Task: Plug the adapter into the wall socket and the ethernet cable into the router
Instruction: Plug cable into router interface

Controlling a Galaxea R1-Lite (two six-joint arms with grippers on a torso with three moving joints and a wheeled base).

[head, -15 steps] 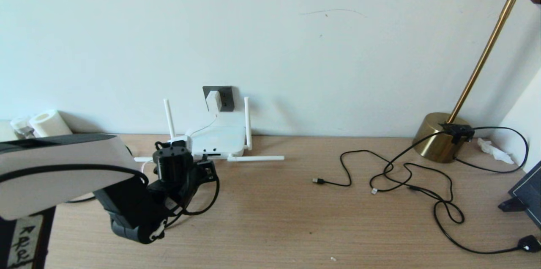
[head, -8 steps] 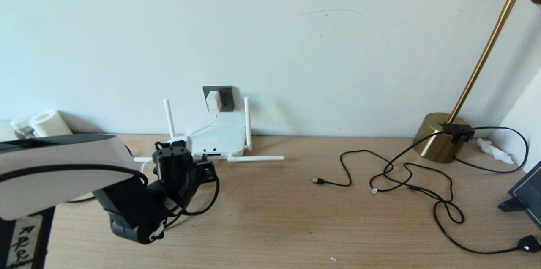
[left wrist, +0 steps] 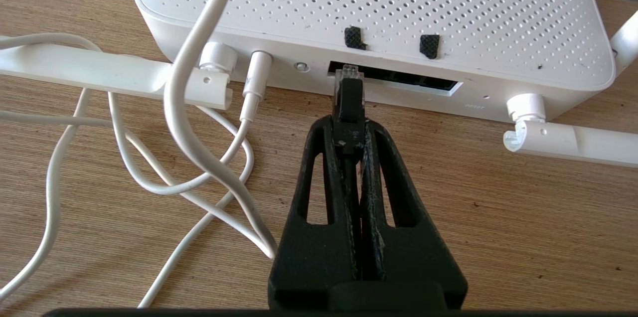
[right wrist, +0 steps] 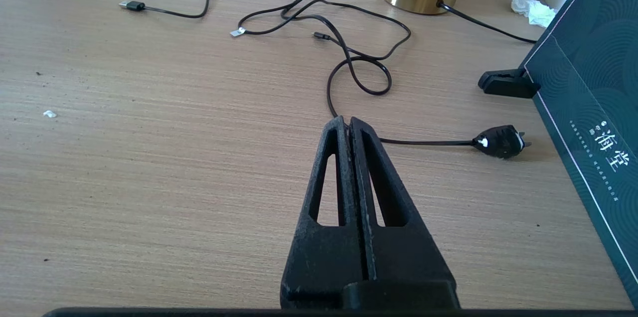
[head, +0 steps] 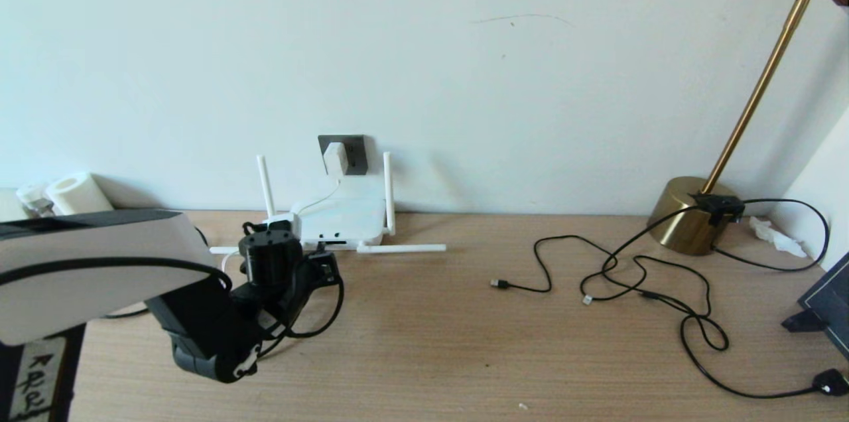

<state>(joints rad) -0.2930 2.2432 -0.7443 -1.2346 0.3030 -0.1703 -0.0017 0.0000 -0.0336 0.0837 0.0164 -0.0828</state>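
Observation:
The white adapter (head: 335, 158) sits in the dark grey wall socket (head: 357, 151) on the back wall, its thin white cord (left wrist: 184, 82) running down to the router (head: 341, 216). My left gripper (left wrist: 349, 127) is shut on the black plug of the ethernet cable (left wrist: 350, 102). The plug's clear tip touches the left end of the router's (left wrist: 374, 3) dark port slot (left wrist: 398, 80). The black cable (head: 335, 309) loops back beside my left arm. My right gripper (right wrist: 346, 122) hovers shut and empty over bare desk; the head view does not show it.
Thin black cords (head: 637, 276) sprawl over the right of the desk, ending in a black plug (right wrist: 500, 141). A brass lamp base (head: 693, 213) stands at the back right, a dark box (right wrist: 588, 107) at the right edge. Two router antennas stand upright; the two front ones lie level.

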